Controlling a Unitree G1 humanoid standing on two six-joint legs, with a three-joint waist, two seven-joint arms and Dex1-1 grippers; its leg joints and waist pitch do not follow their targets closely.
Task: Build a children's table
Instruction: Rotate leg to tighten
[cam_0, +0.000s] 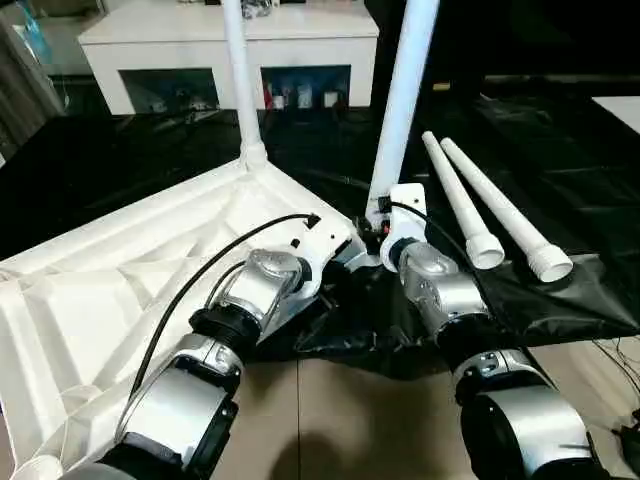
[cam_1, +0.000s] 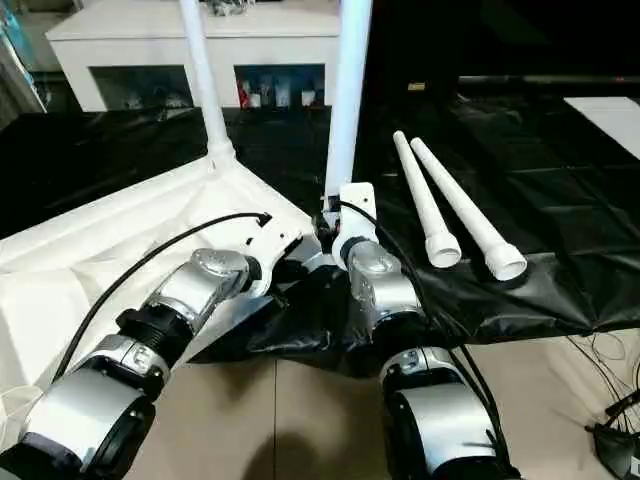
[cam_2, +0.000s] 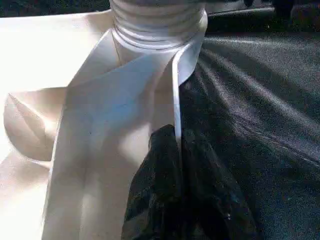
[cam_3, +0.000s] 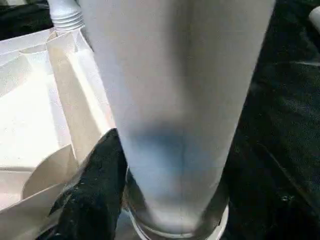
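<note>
The white table top (cam_0: 120, 290) lies upside down on a black sheet, ribs facing up. One white leg (cam_0: 237, 80) stands upright in the far corner socket (cam_2: 157, 20). A second leg (cam_0: 402, 100) stands upright at the right-hand corner, and my right gripper (cam_0: 380, 225) is around its lower end (cam_3: 175, 150). My left gripper (cam_2: 176, 137) is shut on the table top's thin rim wall (cam_2: 175, 85), just left of that corner. Two more legs (cam_0: 460, 200) (cam_0: 505, 210) lie side by side on the sheet to the right.
A white cabinet (cam_0: 230, 50) with glass doors stands behind the work. The black sheet (cam_0: 560, 300) ends near my forearms, with tan floor (cam_0: 340, 420) in front. Cables (cam_1: 610, 440) lie at the near right.
</note>
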